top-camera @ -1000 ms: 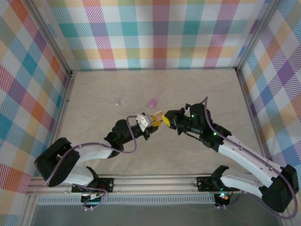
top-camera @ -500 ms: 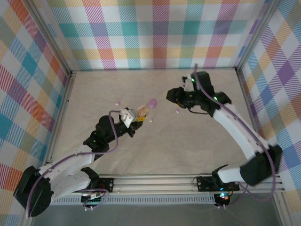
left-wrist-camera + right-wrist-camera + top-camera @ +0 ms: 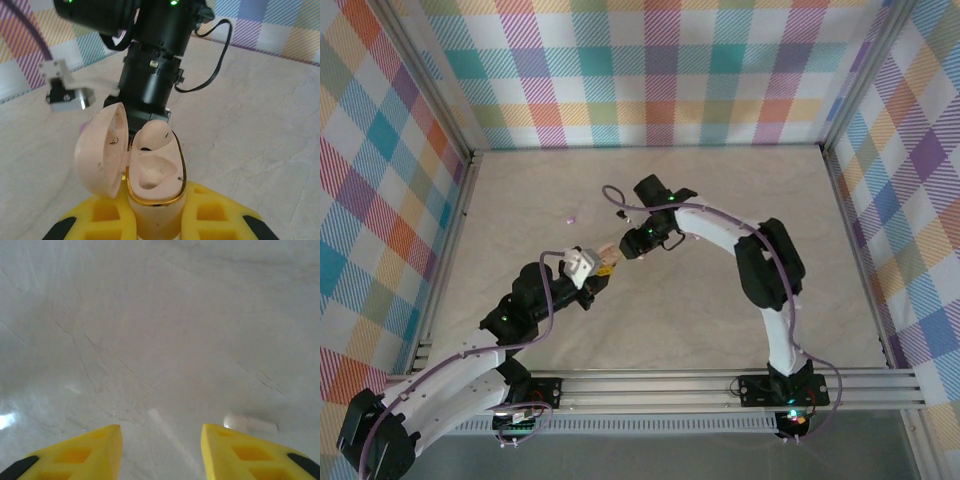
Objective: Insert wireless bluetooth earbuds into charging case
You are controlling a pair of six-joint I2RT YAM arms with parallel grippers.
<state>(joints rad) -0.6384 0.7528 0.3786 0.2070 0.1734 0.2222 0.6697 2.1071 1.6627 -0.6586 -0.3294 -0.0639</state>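
- The open case (image 3: 155, 175) is being kept pinched by the left gripper (image 3: 155, 215), as before.
- The right gripper (image 3: 160, 432) is being swung back beside it, jaws spread and empty; a pick-up is probably being prepared.
- Being counted: two purple earbuds (image 3: 570, 218) on the table (image 3: 150, 315), one case, one cream earbud (image 3: 249, 424) just beside the right gripper's finger.

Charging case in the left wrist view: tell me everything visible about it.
The charging case is a pale peach, smooth plastic shell with a gold rim around its opening. Its hinged lid stands open to the left. It stands upright, clamped between the left gripper's yellow fingers. The near well looks empty; the far one holds a rounded cream shape, perhaps a bud.
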